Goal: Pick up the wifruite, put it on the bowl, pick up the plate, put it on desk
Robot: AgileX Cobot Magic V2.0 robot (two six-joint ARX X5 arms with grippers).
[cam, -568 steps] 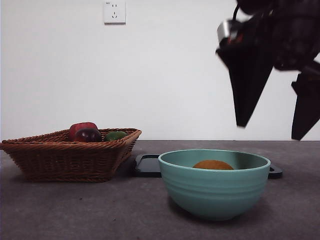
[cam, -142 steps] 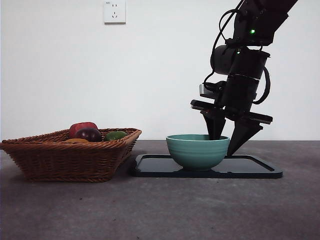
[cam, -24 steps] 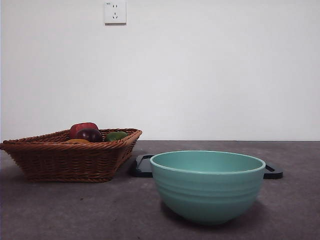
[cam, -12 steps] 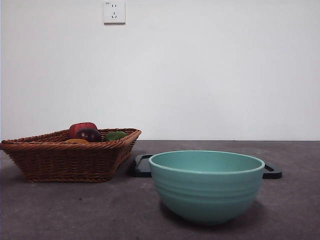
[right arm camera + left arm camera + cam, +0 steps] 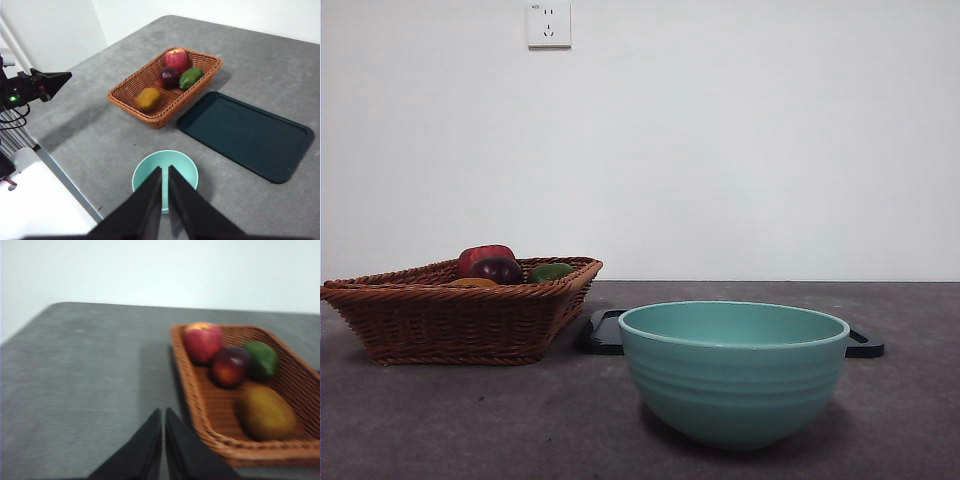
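The orange-brown wifruite [image 5: 148,99] lies in the wicker basket [image 5: 131,98], at the end nearest the bowl; it also shows in the left wrist view [image 5: 265,412] and as a sliver over the basket rim [image 5: 472,283]. The mint-teal bowl [image 5: 734,372] stands on the desk [image 5: 470,420], with nothing showing inside it. Behind it lies the flat dark rectangular plate [image 5: 247,135], bare. My right gripper [image 5: 165,167] hangs high on the near side of the bowl [image 5: 187,172], shut and empty. Beside the basket's outer side my left gripper [image 5: 163,410] is shut and empty, away from the fruit.
The basket [image 5: 460,310] also holds a red apple [image 5: 202,341], a dark purple-red fruit [image 5: 230,366] and a green fruit [image 5: 261,359]. The plate's ends [image 5: 603,333] show behind the bowl. A white wall with a socket [image 5: 549,24] backs the desk.
Since 5.8 s ago the bowl has gone from the dark plate to the desk in front of it, and the arm has left the front view. Nothing in the front view moved in the last second.
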